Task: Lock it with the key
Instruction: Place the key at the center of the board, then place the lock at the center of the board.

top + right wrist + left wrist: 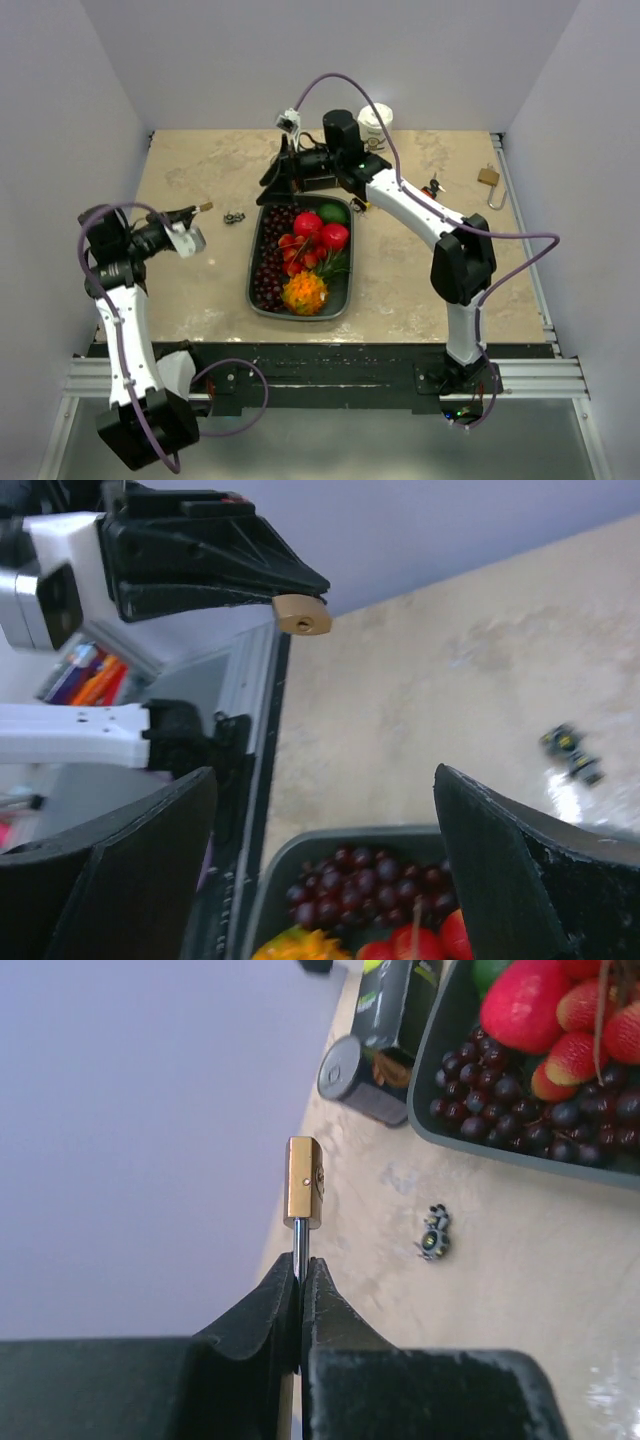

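While my left gripper (299,1272) pinches the padlock (303,1182) by its shackle (299,1245), I'd bring my spread right gripper (325,780) level toward that padlock.

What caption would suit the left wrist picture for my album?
Left fingers pinch a brass padlock by its shackle above the table, a fruit tray lying beyond.

L hand (300,1285) pinched shut, arm bent at left — R hand (325,780) wide open, arm stretched fwd.
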Available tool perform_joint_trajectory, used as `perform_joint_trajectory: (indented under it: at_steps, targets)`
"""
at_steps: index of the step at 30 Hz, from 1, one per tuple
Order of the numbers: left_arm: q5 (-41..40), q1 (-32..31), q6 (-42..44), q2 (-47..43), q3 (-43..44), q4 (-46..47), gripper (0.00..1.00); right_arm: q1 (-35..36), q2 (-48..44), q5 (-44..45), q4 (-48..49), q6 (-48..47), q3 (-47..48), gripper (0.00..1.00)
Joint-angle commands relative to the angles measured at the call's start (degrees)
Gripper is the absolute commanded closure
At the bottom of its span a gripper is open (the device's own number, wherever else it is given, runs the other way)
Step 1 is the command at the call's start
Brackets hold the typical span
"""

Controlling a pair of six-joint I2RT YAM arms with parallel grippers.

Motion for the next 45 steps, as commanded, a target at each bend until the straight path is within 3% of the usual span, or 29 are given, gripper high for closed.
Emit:
perform_joint_trajectory:
  at_steps: [1, 2, 5, 10, 14, 18, 24, 35, 41, 45]
  targets:
    - [14.10, -0.95, 36.72, -4.72, -6.62, 2.58, 1.00, 1.04, -2.50, -8.83, -0.47, 10.97, -7.47, 0.08]
    - [15.07, -1.65, 45.54, -4.72, -6.89, 0.84, 1.00, 1.31, -2.85, -9.36, 1.31, 12.84, -8.54, 0.08]
    - [14.74, -5.08, 61.56, -2.36, -3.75, -11.27, 1.00, 2.54, -4.08, -8.67, 0.29, 12.17, -10.30, 0.09]
    - [5.86, -11.42, 60.12, 6.94, 9.35, -34.30, 1.00, 4.29, -10.04, 4.39, -14.63, -10.63, -10.13, 0.07]
    - [1.47, -11.50, 64.95, 11.62, 16.30, -48.73, 1.00, 5.44, -15.76, 13.47, -14.50, -24.38, -13.64, 0.07]
    - [0.23, -12.99, 58.47, 11.71, 17.10, -49.89, 1.00, 9.30, -19.64, 20.42, -10.89, -36.68, -18.21, 0.09]
    - [1.02, -14.58, 52.04, 12.15, 18.51, -49.81, 1.00, 13.17, -20.26, 20.43, -4.91, -44.95, -20.15, 0.18]
    - [1.64, -14.67, 49.85, 12.77, 18.77, -49.81, 1.00, 19.50, -17.10, 26.31, -3.60, -51.74, -20.94, 0.32]
    - [1.64, -14.67, 49.49, 13.29, 18.68, -49.72, 1.00, 20.12, -15.25, 31.76, -0.78, -51.74, -20.24, 0.48]
    - [1.37, -14.76, 49.05, 13.65, 18.60, -49.28, 1.00, 20.20, -14.54, 33.52, -0.25, -52.09, -19.89, 0.67]
